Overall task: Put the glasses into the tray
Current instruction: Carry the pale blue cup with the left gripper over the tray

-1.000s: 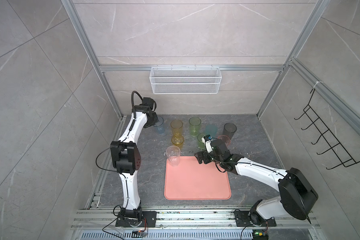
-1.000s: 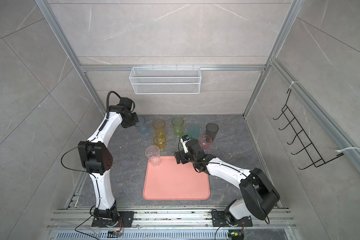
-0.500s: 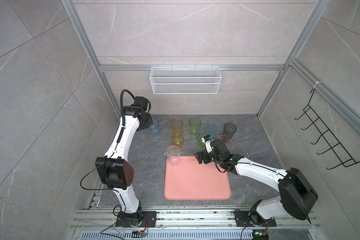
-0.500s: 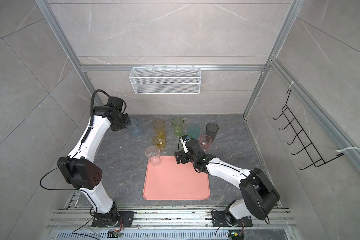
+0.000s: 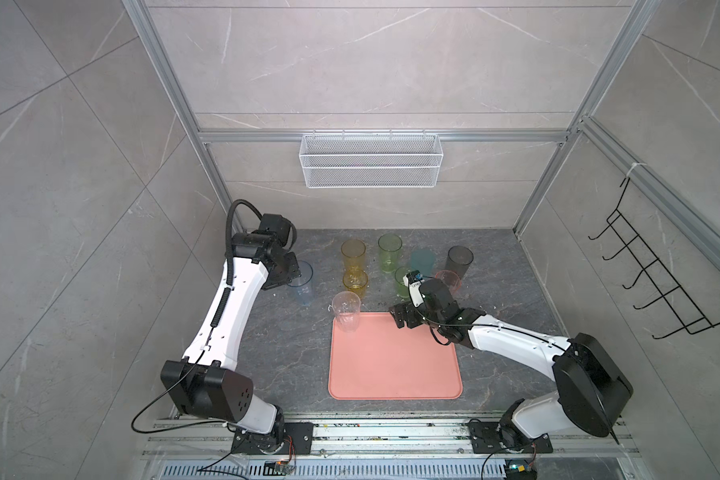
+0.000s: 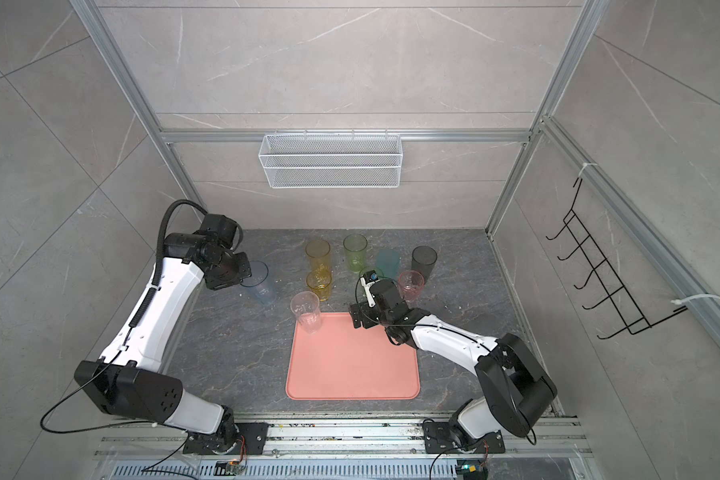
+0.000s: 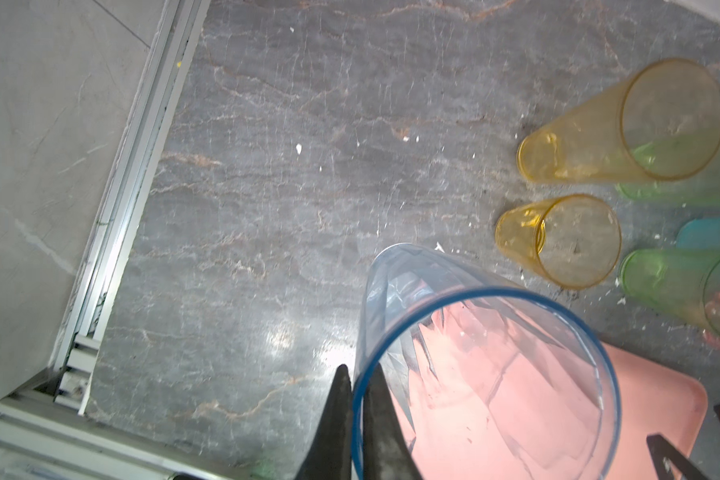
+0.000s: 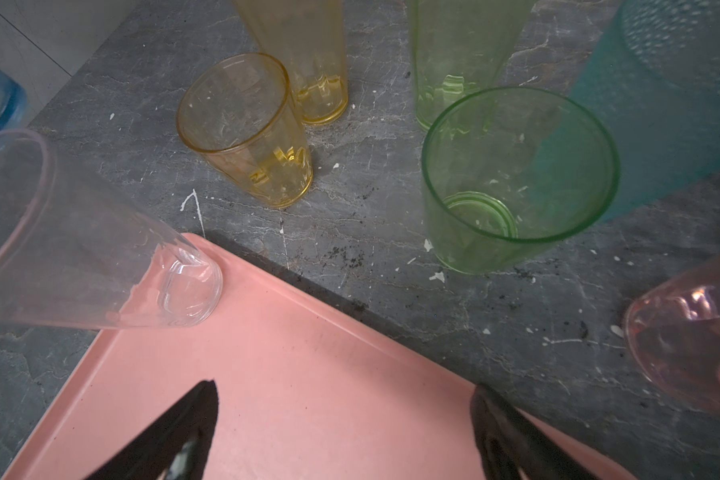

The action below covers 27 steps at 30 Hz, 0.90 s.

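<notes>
The left hand [image 7: 359, 376] pinches the blue tumbler [image 5: 302, 286] by its rim, over the worktop [image 5: 292, 353]. The salmon tray [image 5: 391, 365] lies to its right, and the right hand [image 8: 345, 387] hangs open and empty above the tray's far edge.

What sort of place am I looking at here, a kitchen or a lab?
Probably a robot test booth dressed like a kitchen corner: tile-look walls held in an aluminium frame, two robot arms bolted to a rail, and a wire basket hung at the back.
</notes>
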Motion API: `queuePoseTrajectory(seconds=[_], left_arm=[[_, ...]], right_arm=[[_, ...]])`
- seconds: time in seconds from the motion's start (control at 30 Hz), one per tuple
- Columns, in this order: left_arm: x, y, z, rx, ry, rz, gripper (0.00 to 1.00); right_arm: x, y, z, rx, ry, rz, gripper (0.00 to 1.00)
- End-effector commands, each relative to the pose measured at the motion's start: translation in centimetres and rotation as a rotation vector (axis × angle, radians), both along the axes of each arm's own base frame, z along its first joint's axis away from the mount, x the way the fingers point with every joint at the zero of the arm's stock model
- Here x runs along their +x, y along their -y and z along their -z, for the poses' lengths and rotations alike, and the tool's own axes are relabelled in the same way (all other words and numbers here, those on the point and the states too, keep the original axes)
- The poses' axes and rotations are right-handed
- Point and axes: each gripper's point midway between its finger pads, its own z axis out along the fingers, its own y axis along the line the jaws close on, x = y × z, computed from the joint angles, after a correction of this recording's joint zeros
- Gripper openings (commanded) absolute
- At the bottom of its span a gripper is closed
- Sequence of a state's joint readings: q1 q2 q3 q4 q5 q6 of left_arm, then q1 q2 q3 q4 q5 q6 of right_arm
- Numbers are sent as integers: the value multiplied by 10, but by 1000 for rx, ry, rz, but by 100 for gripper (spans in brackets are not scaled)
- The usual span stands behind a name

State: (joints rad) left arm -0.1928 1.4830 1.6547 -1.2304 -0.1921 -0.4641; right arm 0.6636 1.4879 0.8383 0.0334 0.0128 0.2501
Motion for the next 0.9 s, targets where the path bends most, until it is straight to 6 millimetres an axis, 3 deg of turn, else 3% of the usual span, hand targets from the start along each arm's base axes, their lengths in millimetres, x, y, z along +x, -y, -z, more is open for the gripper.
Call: queuePoseTrajectory(seconds=[0.0, 0.33, 0.87], left_arm=[[-22, -3, -9, 18, 15, -4, 0], [-58, 2, 8, 20, 4, 37, 0], [-110, 22, 52, -11, -124, 142, 0]], right_arm=[[4, -5, -7, -2, 15, 2, 96], [5, -4, -7, -2, 18, 9, 96], [5, -4, -8, -2, 24, 9, 96]])
